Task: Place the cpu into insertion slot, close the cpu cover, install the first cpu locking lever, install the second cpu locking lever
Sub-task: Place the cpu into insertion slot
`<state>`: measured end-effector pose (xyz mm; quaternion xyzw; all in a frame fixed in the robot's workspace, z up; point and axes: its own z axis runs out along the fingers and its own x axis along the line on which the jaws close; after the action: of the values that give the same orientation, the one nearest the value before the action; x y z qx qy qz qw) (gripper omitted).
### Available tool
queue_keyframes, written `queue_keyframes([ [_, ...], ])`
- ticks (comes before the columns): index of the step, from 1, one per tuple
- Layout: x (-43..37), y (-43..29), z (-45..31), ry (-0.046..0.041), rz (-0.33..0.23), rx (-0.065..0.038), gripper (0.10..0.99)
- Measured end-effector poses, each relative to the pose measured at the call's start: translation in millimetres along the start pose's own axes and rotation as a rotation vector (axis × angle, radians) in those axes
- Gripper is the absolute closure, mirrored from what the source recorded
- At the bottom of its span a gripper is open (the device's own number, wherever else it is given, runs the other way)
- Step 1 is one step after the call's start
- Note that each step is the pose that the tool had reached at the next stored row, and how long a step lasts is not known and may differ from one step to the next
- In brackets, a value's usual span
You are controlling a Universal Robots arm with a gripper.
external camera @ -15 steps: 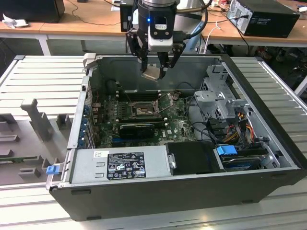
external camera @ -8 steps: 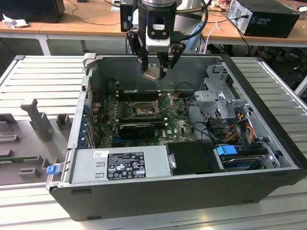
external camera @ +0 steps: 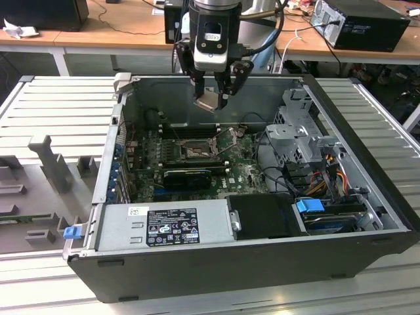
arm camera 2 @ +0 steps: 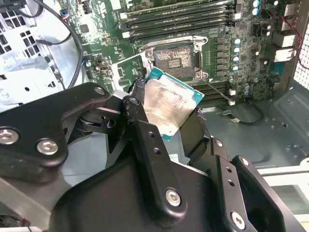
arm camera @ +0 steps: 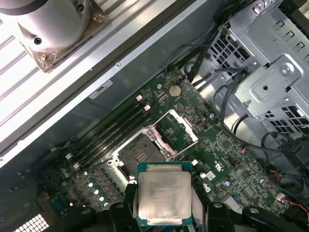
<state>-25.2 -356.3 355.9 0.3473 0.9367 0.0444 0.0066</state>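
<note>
1 gripper [external camera: 212, 98] clamps cpu [arm camera: 163, 193] by 2 edges, prob. to spare its contacts, hovering above the open slot [arm camera: 140, 157]; cover [arm camera: 176, 133] is flipped up, so slot's exposed, cpu unseated.

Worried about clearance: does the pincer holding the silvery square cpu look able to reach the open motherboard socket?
Probably yes: the pincer with the silvery square cpu hangs above the motherboard socket; its silvery metal cover frame is flipped up.
</note>
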Motion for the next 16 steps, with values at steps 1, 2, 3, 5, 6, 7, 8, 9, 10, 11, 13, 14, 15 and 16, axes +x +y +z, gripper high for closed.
queue_keyframes([
  [1,0.0,0.0,0.0,-0.0006,0.007,0.0,0.553],
  [2,0.0,0.0,0.1,-0.0014,0.016,0.0,0.553],
  [3,0.0,0.0,0.2,-0.0024,0.027,-0.001,0.553],
  [5,0.0,0.0,0.3,-0.0038,0.042,-0.001,0.553],
  [6,0.0,0.0,0.4,-0.0047,0.051,-0.001,0.553],
  [7,0.1,0.1,0.4,-0.0055,0.056,-0.001,0.553],
  [8,0.1,0.1,0.4,-0.007,0.065,0.0,0.553],
  [9,0.1,0.1,0.6,-0.0085,0.079,0.0,0.553],
  [10,0.1,0.1,0.7,-0.0093,0.086,0.0,0.553],
  [11,0.1,0.1,0.7,-0.0098,0.092,0.0,0.553],
  [13,0.1,0.1,0.9,-0.0113,0.107,0.0,0.553],
  [14,0.1,0.1,1.0,-0.0118,0.112,0.0,0.553],
  [15,0.2,0.1,1.2,-0.0132,0.126,0.0,0.553],
  [16,0.2,0.0,1.4,-0.0144,0.138,0.0,0.553],
])
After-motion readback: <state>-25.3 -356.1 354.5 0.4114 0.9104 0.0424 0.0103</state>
